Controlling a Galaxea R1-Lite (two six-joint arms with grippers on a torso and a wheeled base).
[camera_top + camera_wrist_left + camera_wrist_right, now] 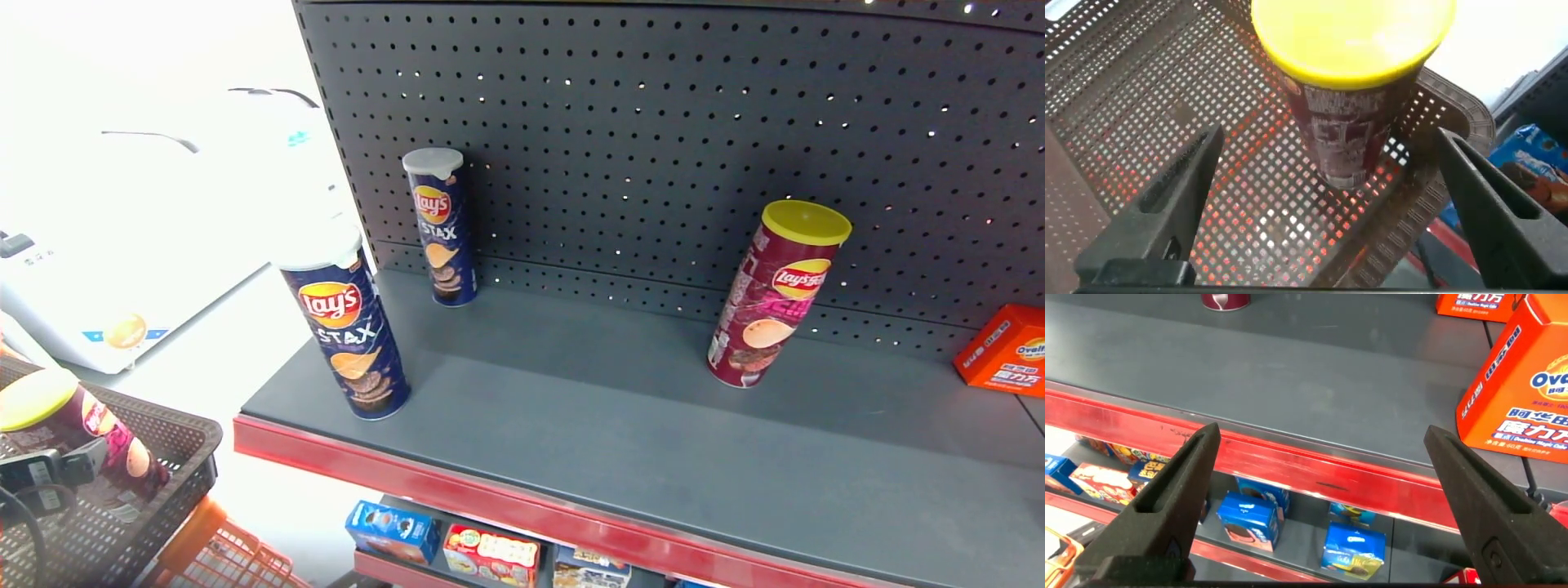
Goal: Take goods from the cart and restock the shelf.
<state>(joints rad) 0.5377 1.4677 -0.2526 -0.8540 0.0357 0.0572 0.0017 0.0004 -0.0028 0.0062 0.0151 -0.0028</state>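
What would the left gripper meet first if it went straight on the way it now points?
Most likely the yellow-lidded can, centred ahead of the open left gripper; behind it lies the basket mesh. Depth is hard to judge.

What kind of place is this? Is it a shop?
Most likely a shop, yes. A long grey shelf with a pegboard back holds upright chip cans, more boxed snacks sit on the shelf below, and a cart basket beside it carries a yellow-lidded can.
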